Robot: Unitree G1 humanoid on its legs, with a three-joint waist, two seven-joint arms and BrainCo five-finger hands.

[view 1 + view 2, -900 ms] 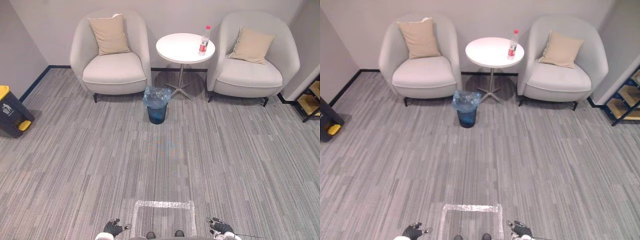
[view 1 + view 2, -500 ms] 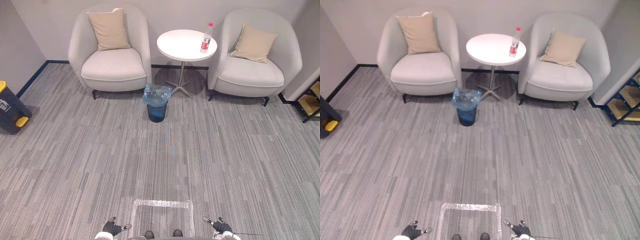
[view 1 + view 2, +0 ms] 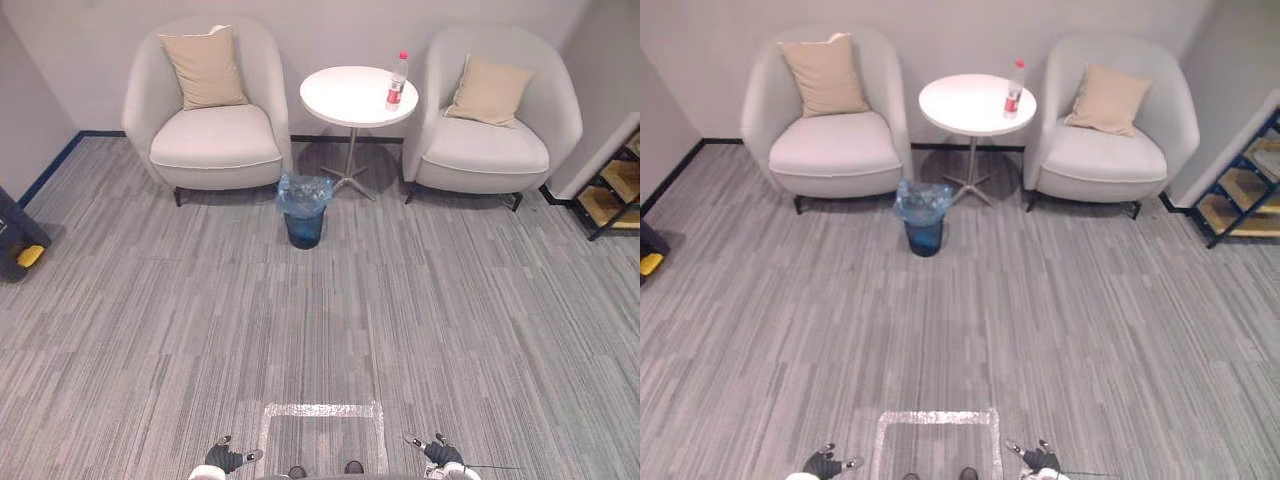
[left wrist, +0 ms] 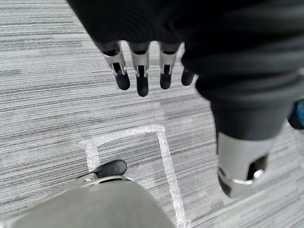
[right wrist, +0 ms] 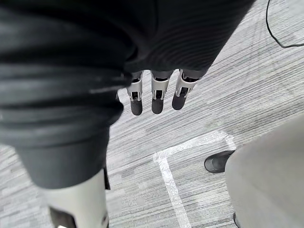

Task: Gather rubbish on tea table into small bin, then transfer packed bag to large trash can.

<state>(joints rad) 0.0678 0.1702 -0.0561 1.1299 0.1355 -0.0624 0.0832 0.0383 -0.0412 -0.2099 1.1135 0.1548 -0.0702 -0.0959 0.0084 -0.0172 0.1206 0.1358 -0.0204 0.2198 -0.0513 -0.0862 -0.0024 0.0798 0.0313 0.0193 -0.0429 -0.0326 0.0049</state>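
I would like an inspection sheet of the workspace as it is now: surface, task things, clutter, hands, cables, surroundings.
Surface: round white tea table; one bottle stands upright near its right edge.
Job's things: bottle with a red cap and label; small bin lined with a blue bag, on the carpet in front of the table; large trash can, dark with yellow, at the far left.
Clutter: nothing seen.
Hands: left hand and right hand hang low, fingers straight, holding nothing.
Cables: a thin black cable beside the right hand.
Surroundings: grey carpet; left armchair and right armchair, each with a beige cushion, flank the table; shelf rack at the right; taped square on the floor.
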